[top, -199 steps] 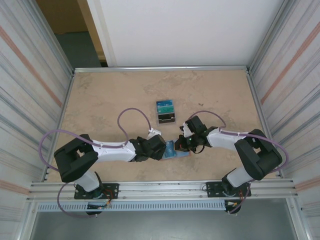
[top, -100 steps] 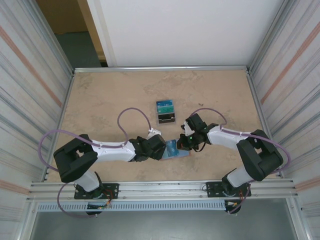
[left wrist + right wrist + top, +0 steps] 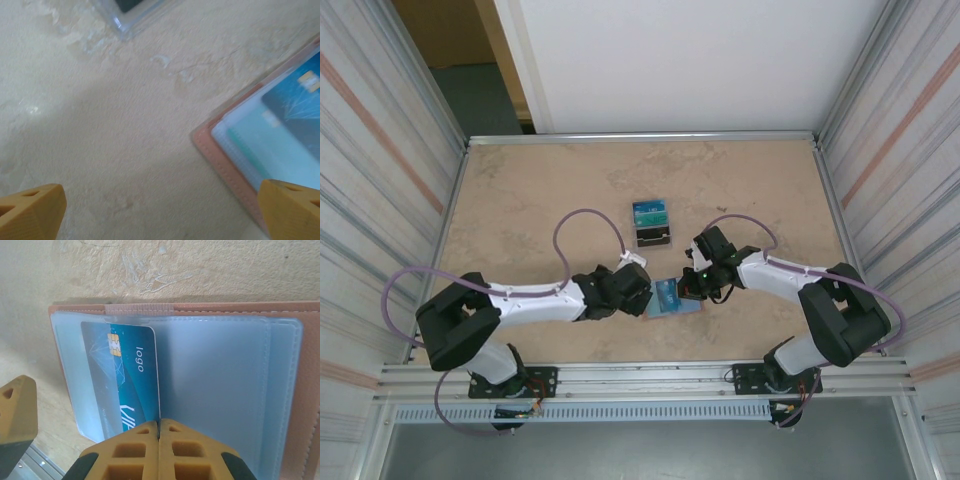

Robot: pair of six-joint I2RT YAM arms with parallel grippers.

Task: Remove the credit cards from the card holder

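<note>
Card holder (image 3: 200, 375) lies open; the left gripper (image 3: 638, 291) has eased back, fingers apart, while the right fingers (image 3: 137, 450) press a credit card (image 3: 125, 375).

One card holder (image 3: 675, 298) lying open, one blue credit card (image 3: 129, 377) showing inside, one dark tiered stand (image 3: 652, 224), two arms.

Beige stone-look table (image 3: 520, 200), metal rim all round. Dark tiered stand (image 3: 652, 224) near my table's centre, teal cards (image 3: 649, 211) standing in its back row. Corrugated panels (image 3: 380, 180) along both side edges.
</note>
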